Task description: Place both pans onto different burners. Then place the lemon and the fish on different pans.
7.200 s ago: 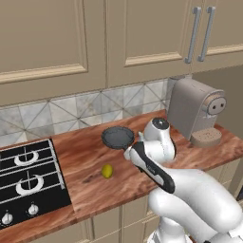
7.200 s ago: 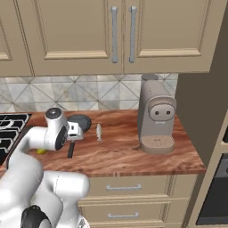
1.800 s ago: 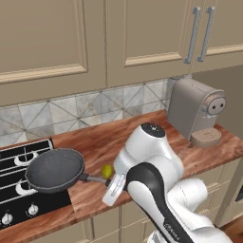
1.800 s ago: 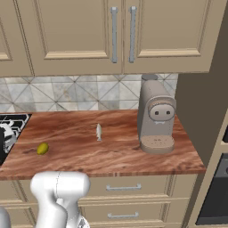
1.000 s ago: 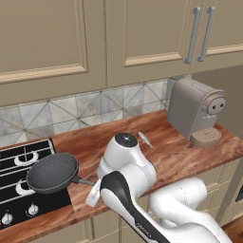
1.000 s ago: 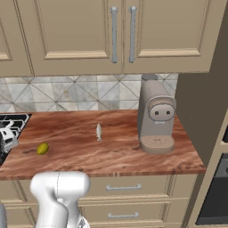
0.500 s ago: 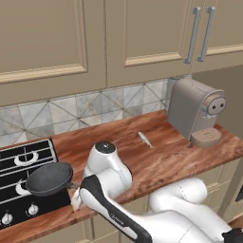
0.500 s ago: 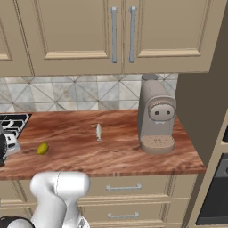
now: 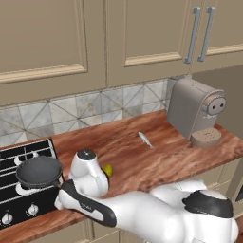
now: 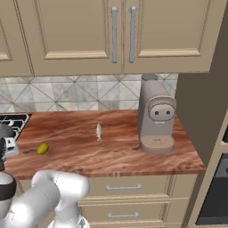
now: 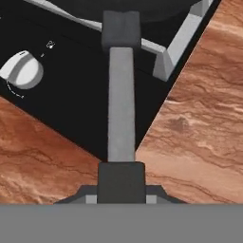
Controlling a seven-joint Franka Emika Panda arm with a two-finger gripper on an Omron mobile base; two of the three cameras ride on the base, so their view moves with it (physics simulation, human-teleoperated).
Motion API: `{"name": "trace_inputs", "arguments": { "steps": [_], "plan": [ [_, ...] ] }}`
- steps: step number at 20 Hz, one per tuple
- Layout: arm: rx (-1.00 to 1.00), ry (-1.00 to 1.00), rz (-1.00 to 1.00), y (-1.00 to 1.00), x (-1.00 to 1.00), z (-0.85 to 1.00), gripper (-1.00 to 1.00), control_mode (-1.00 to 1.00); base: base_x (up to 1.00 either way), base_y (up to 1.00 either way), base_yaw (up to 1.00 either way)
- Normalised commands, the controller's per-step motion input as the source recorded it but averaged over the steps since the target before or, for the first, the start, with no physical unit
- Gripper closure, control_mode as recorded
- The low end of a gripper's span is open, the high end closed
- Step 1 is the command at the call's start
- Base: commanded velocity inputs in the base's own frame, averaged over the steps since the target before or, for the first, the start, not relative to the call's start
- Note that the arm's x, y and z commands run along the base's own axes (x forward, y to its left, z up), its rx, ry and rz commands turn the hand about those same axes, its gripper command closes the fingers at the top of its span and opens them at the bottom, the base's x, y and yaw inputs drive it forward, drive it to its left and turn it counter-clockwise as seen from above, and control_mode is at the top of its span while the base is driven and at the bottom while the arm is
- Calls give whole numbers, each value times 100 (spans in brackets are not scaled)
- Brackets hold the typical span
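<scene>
Hand (image 11: pixel 121 182) clenched on the long handle of a pan (image 9: pixel 39 172), handle running toward 12 o'clock in the hand view to a dark bowl cut off by the top edge. Same view: black hob (image 11: pixel 71 90) beneath the handle, a grey grate bar crossing at 1 o'clock, one white knob (image 11: pixel 21 70) at 10 o'clock, bare wood of the bench (image 11: pixel 199 123) from 3 to 5 o'clock.

Left base view: whole pan seen, dark grey inside, sitting over the hob at 9 o'clock, on or just above the grates, cannot tell which. Handle hidden behind the white wrist. Front ring burner (image 9: pixel 22 189) partly covered by the pan; two knobs along the hob's front edge. Lemon (image 9: pixel 107 170) peeking out just past the wrist, near the frame's centre, half hidden by the arm. Fish (image 9: pixel 145 139) well apart toward 2 o'clock, lying on open wood, with a coffee machine (image 9: pixel 195 111) at 3 o'clock.

Right base view: lemon fully clear at 9 o'clock, fish at centre, hob corner at the left edge.
</scene>
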Motion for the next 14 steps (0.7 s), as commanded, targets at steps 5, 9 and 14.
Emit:
{"name": "trace_inputs", "arguments": {
  "steps": [5,9,14],
  "plan": [
    [-8,2,-2,50,19,-28,100,-100,0,0,0],
    [-13,0,-2,20,-7,-8,100,-100,0,0,0],
    [-15,0,-6,0,-30,0,100,-100,0,0,0]
  ]
}}
